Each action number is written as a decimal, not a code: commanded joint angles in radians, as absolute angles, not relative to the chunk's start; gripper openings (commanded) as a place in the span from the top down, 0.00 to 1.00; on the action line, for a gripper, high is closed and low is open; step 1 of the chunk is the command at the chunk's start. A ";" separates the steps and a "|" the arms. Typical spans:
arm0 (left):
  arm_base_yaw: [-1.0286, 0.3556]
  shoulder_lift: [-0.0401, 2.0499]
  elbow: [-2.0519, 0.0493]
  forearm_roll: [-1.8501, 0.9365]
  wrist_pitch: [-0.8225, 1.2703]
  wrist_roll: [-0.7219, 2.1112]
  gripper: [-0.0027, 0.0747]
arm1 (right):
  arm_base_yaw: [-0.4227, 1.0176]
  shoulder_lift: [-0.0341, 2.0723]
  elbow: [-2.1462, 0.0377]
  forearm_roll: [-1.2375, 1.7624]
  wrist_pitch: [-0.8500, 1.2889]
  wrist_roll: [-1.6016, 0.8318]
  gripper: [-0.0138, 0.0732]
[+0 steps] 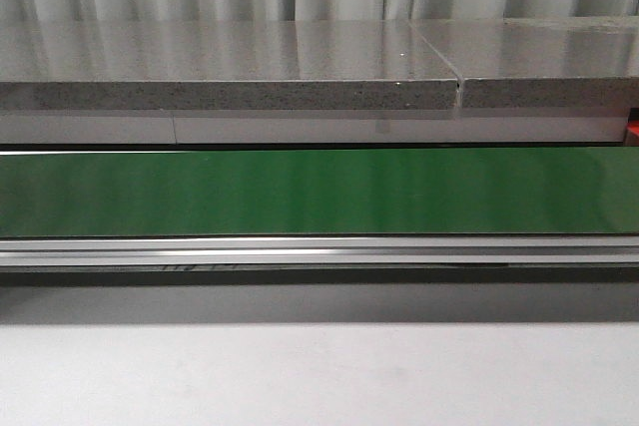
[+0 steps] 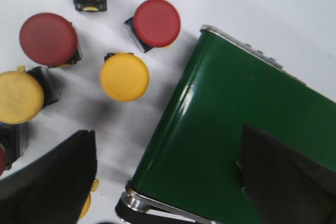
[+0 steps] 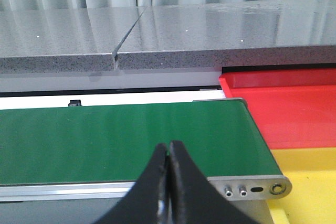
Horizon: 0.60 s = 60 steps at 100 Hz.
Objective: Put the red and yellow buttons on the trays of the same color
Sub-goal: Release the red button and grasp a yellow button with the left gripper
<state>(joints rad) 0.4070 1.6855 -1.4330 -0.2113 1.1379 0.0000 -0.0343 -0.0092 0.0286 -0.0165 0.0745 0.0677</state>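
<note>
In the left wrist view several red and yellow buttons lie on the white table beside the end of the green belt (image 2: 231, 124). Among them are a yellow button (image 2: 124, 76), a red button (image 2: 156, 22) and another red button (image 2: 48, 39). My left gripper (image 2: 168, 182) hangs open above them, one finger over the table and the other over the belt, holding nothing. In the right wrist view the red tray (image 3: 294, 108) and the yellow tray (image 3: 310, 182) sit past the belt's other end. My right gripper (image 3: 169, 148) is shut and empty near the belt's front rail.
The green conveyor belt (image 1: 319, 192) spans the front view, with a metal rail (image 1: 319, 249) along its near side. A grey stone ledge (image 1: 230, 67) and curtains stand behind it. Neither gripper shows in the front view.
</note>
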 commanded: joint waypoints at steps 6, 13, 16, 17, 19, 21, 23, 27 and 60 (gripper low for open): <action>0.410 1.713 -1.463 -0.206 1.139 -0.041 0.26 | -0.035 -0.019 0.012 -0.024 -0.008 0.063 0.92; 0.410 1.742 -1.463 -0.206 1.135 -0.057 0.26 | -0.035 -0.019 0.012 -0.024 -0.008 0.063 0.92; 0.410 1.750 -1.463 -0.204 1.132 -0.065 0.26 | -0.035 -0.019 0.012 -0.024 -0.008 0.063 0.92; 0.410 1.755 -1.463 -0.204 1.133 -0.067 0.26 | -0.035 -0.019 0.012 -0.024 -0.008 0.063 0.92; 0.410 1.760 -1.463 -0.204 1.131 -0.070 0.26 | -0.035 -0.019 0.012 -0.024 -0.008 0.063 0.92; 0.410 1.767 -1.463 -0.202 1.131 -0.073 0.26 | -0.035 -0.019 0.012 -0.024 -0.008 0.063 0.92; 0.410 1.774 -1.463 -0.202 1.130 -0.075 0.26 | -0.035 -0.019 0.012 -0.024 -0.008 0.063 0.92; 0.410 1.788 -1.463 -0.198 1.126 -0.091 0.26 | -0.035 -0.019 0.012 -0.024 -0.008 0.063 0.92; 0.415 1.837 -1.463 -0.193 1.061 -0.186 0.26 | -0.035 -0.019 0.012 -0.024 -0.008 0.063 0.92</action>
<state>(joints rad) 0.4098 1.8712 -1.4330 -0.1802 1.0783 -0.1527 -0.0343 -0.0092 0.0286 -0.0165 0.0745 0.0677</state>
